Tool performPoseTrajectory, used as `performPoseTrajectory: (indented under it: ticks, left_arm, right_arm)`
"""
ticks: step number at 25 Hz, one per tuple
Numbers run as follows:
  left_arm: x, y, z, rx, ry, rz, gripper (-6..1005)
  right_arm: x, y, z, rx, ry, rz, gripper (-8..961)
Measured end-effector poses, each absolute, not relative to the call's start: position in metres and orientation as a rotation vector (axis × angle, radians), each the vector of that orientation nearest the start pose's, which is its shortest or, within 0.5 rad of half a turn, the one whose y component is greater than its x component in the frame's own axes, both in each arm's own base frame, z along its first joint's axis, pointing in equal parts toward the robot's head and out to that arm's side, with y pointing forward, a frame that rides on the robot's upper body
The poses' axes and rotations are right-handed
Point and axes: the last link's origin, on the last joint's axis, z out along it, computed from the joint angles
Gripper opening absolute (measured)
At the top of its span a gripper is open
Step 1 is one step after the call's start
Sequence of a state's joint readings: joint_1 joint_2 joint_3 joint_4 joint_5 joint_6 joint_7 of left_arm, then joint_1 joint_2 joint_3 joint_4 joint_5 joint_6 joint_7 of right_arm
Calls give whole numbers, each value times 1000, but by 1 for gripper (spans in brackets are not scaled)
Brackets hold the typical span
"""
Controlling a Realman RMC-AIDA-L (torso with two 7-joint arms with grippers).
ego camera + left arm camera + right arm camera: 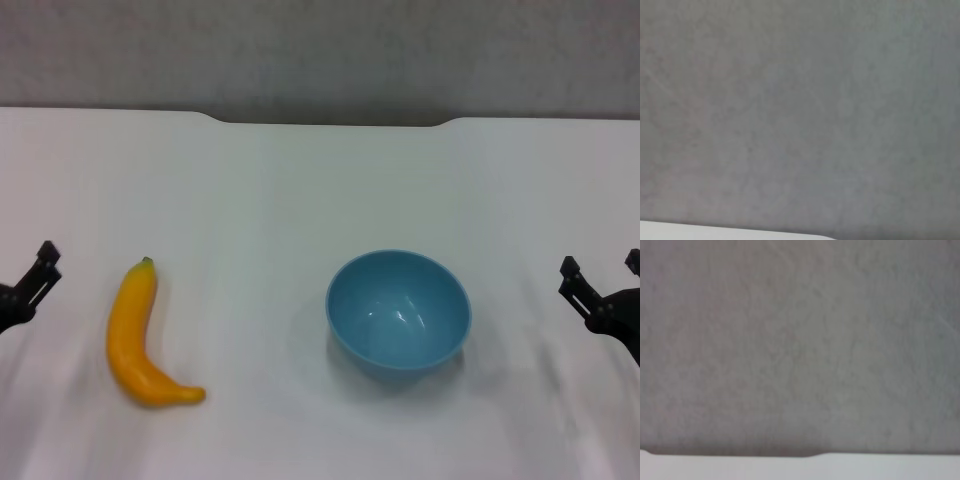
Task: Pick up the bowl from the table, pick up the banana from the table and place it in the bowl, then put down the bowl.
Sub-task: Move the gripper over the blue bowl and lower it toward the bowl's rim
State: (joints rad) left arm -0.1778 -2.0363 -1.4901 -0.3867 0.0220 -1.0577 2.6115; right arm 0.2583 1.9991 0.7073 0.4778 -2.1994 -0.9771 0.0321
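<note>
The light-blue bowl point(398, 312) stands upright and empty on the white table point(300, 180), right of centre. The yellow-orange banana point(140, 338) lies flat on the table at the left, its dark stem tip pointing away from me. My left gripper point(30, 280) is at the left edge of the head view, raised above the table, left of the banana and apart from it. My right gripper point(602, 262) is at the right edge, open and empty, right of the bowl and apart from it. Neither wrist view shows the bowl or the banana.
The table's far edge has a shallow cut-out point(335, 122) with a grey wall behind it. The wrist views show that grey wall and a thin strip of table edge point(715, 232) point(865, 467).
</note>
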Motion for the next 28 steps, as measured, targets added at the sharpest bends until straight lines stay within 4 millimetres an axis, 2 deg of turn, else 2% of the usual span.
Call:
performPoseTrajectory:
  ticks: [5,10,12,13,14,16,17,19,28]
  left_arm:
    - [-341,309,17,-1670,-824,-796,889]
    - [-313,322,29,-1699,-859,-693,889]
    - [-302,325,34,-1699,-887,-713,888]
    - [-299,326,35,-1704,-905,-727,888]
    - [-297,327,37,-1708,-927,-740,888]
    - [-294,330,40,-1711,-967,-753,888]
    - [-293,332,42,-1709,-985,-758,888]
    - [-292,335,47,-1711,-1008,-753,888]
    - [-300,345,59,-1762,-1077,-619,887]
  right_arm:
    - [334,312,-37,-1726,763,574,885]
    - [308,338,-28,-1854,882,451,884]
    - [297,343,-21,-1885,894,374,884]
    - [285,346,-16,-1896,884,319,884]
    - [285,346,-16,-1896,884,319,885]
    - [270,347,-9,-1915,853,238,885]
    - [253,352,0,-1949,821,191,885]
    - [242,357,2,-1989,827,161,885]
    - [225,376,9,-2048,909,63,884]
